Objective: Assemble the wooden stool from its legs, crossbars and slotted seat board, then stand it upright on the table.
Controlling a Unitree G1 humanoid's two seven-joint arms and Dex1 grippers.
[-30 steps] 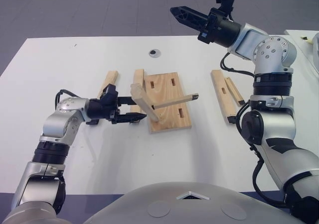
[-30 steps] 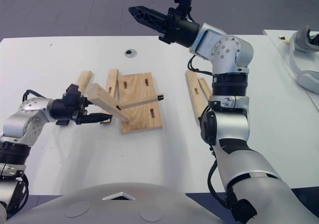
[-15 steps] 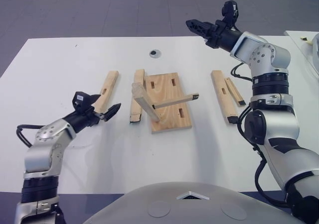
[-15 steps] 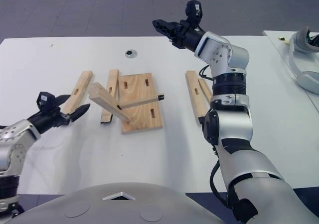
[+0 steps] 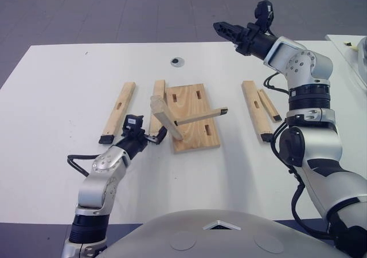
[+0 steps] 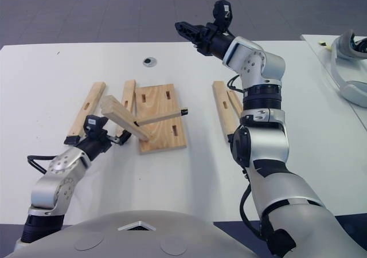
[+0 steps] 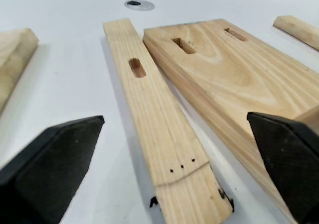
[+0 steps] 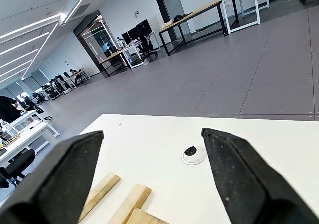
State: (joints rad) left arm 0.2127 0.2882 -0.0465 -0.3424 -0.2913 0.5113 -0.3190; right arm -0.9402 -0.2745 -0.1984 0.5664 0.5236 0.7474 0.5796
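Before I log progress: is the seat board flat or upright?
Flat: the seat board lies on the table, slots up, a leg standing on it and a crossbar sticking out of that leg.

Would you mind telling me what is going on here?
The robot is midway through a wooden assembly job. The seat board lies flat, with one leg standing tilted on it and a crossbar sticking out of that leg. The left gripper is low at the near end of a loose leg beside the board, fingers open either side. The right gripper is raised over the far side of the table, open and empty.
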